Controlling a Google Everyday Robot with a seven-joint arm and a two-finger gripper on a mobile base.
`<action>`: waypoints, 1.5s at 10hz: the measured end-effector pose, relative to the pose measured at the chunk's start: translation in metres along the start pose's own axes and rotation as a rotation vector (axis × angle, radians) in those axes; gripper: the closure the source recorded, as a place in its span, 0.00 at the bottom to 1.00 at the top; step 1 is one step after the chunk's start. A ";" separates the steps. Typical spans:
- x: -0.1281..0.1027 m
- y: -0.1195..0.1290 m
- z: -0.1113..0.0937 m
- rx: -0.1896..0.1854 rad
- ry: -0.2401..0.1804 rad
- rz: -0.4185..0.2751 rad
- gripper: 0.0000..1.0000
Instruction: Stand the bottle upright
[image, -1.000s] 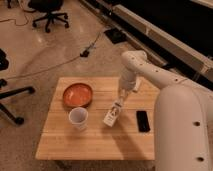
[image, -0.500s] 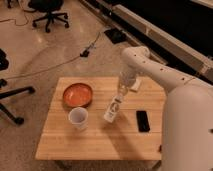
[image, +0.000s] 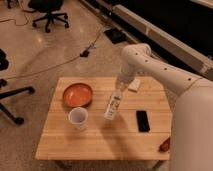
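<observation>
One slim clear plastic bottle (image: 113, 106) with a whitish label is the whole concern here. It hangs tilted over the middle of the pale slatted wooden surface (image: 100, 142), cap end up and to the right, base down and to the left. The claw (image: 120, 90) at the end of the white arm (image: 150, 65) is clenched on the bottle near its cap. Whether the base already touches the wood I cannot tell; it looks very near it.

Several things could spoil the job. The bottle leans well off vertical, so letting go at this angle would probably drop it flat again, and it might then roll. A grip so high on a light, smooth bottle leaves the base free to swing, or to slide out sideways when it meets the wood. Pressing down while it is tilted could also make the bottle pivot or slip out of the grasp.

The neighbours matter too. The white paper cup (image: 78, 119) stands near the base on its left, and the round orange-red bowl (image: 77, 94) lies just behind the cup. A flat black rectangular slab (image: 143, 121) rests to the right. A base swinging left could knock the cup over. A straightened wrist and a gentle set-down seem the safest course.
</observation>
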 end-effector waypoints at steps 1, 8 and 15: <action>0.001 -0.002 -0.003 0.010 0.015 -0.021 1.00; -0.001 -0.020 -0.020 0.076 0.215 -0.155 1.00; 0.013 -0.030 -0.025 0.062 0.418 -0.185 1.00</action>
